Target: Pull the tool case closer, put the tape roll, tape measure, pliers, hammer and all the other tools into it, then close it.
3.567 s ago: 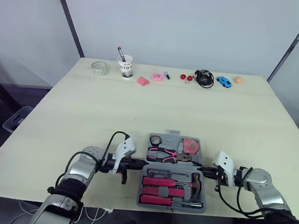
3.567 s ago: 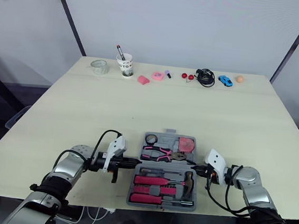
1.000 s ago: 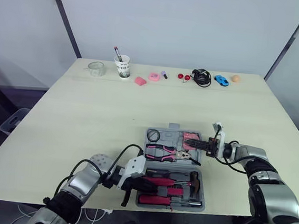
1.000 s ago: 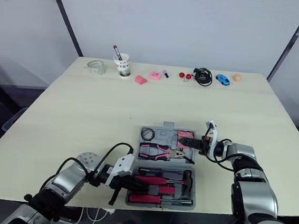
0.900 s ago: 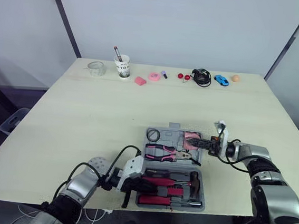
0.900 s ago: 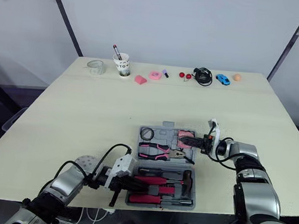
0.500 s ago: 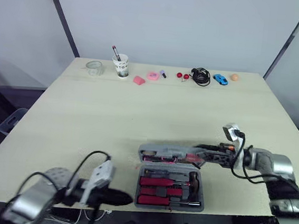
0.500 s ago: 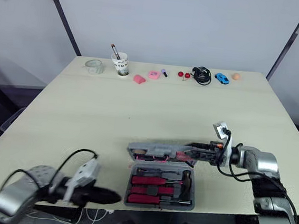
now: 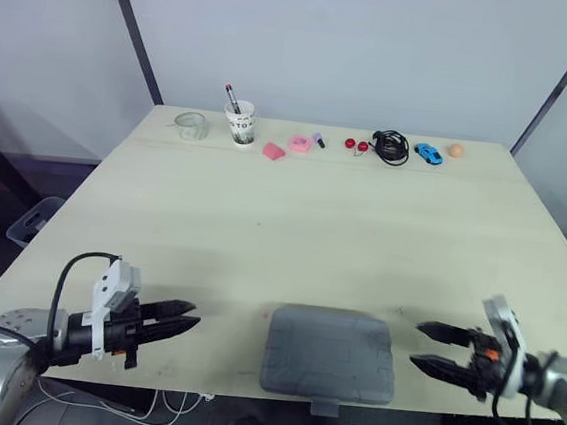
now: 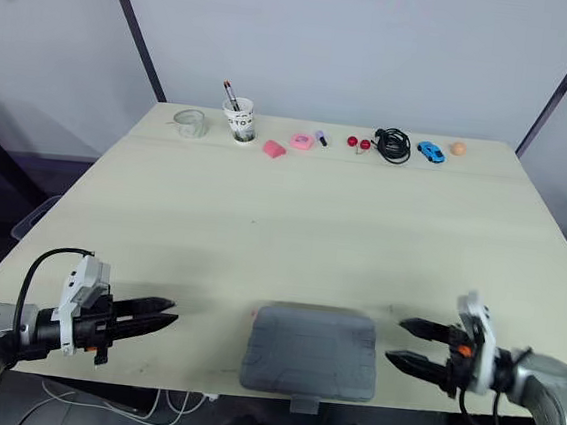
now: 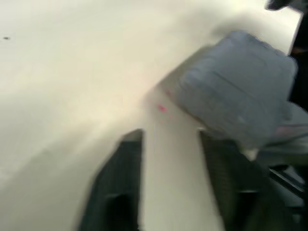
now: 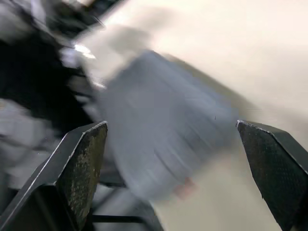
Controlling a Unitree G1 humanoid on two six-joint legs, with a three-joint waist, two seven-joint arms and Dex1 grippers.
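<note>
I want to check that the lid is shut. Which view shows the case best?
The left eye view: it shows the whole case from above, lid down flat. The right eye view shows the same. The wrist views see it at a low slant, one from each side, so less of the lid shows.

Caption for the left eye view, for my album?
Closed tool case between open left gripper and open right gripper.

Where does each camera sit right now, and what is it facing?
Both eye views: on the head, facing forward and down over the table; left gripper and right gripper, jaws open, flank the closed tool case.
Left wrist view: on that wrist, facing the tool case past its own jaws.
Right wrist view: likewise, from the other side.
Shared: every view shows the tool case.
</note>
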